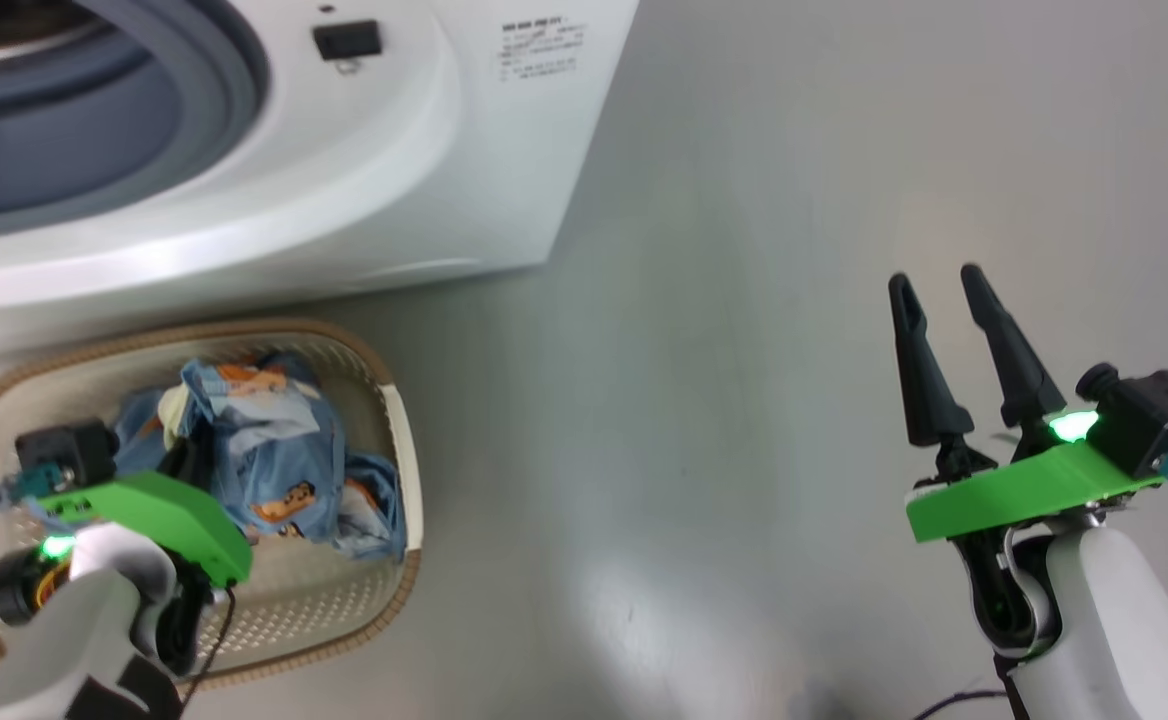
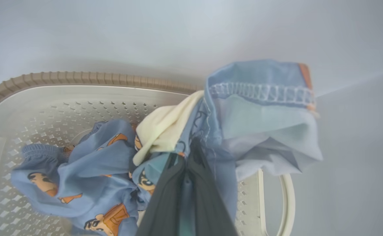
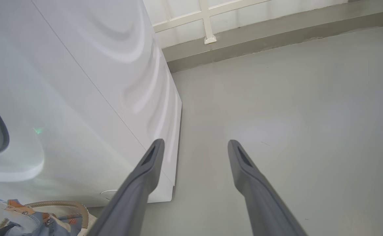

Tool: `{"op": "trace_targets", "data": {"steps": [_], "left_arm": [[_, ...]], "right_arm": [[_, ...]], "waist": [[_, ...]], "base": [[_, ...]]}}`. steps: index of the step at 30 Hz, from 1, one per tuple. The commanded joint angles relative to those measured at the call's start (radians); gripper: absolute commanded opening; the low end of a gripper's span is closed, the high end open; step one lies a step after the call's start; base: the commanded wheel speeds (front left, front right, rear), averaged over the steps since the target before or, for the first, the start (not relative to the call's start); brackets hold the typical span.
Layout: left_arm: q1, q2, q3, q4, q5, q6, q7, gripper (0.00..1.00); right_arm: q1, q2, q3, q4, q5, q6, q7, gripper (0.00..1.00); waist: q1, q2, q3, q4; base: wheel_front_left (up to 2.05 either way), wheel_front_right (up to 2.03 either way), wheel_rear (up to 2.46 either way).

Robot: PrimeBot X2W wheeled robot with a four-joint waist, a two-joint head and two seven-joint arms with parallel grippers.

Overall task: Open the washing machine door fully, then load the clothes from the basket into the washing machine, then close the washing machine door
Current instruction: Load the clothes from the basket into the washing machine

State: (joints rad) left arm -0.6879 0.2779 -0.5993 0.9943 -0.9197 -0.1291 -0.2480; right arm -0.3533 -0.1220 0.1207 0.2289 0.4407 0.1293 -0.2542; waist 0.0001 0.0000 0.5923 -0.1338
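Left wrist view gives me what the head view hides: left gripper clamped on the clothes, one fold held above the basket by the washer. Right gripper hangs level over the floor, fingers apart

Head view looks down; left wrist, seemingly close, shares the basket.

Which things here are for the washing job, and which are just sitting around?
For the job: clothes, basket, washing machine, left gripper shut on the clothes.
Just around: floor, white frame by the wall.
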Motion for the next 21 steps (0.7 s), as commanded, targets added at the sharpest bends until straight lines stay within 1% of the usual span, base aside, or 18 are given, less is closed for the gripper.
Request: {"op": "trace_targets", "data": {"steps": [1,10,11,16,21], "left_arm": [[0.045,0.026,0.073,-0.032,0.045,-0.002,-0.014,0.00],[0.194,-0.019,0.304,-0.167,0.230,-0.002,-0.014,0.00],[0.194,-0.019,0.304,-0.167,0.230,-0.002,-0.014,0.00],[0.270,-0.048,0.411,-0.266,0.320,-0.002,-0.014,0.00],[0.334,-0.074,0.491,-0.375,0.403,-0.002,-0.014,0.00]], "right_arm": [[0.044,-0.005,0.016,-0.013,0.003,0.001,-0.008,1.00],[0.103,-0.015,0.012,0.007,0.009,0.001,-0.008,1.00],[0.103,-0.015,0.012,0.007,0.009,0.001,-0.008,1.00],[0.135,-0.021,0.012,0.013,0.012,0.001,-0.008,1.00],[0.166,-0.029,0.012,0.020,0.015,0.001,-0.008,1.00]], "waist": [[-0.0001,0.0000,-0.066,0.026],[-0.0001,0.0000,-0.176,0.045],[-0.0001,0.0000,-0.176,0.045],[-0.0001,0.0000,-0.230,0.055],[-0.0001,0.0000,-0.278,0.068]], "base": [[0.00,0.00,0.00],[0.00,0.00,0.00],[0.00,0.00,0.00],[0.00,0.00,0.00],[0.00,0.00,0.00]]}}
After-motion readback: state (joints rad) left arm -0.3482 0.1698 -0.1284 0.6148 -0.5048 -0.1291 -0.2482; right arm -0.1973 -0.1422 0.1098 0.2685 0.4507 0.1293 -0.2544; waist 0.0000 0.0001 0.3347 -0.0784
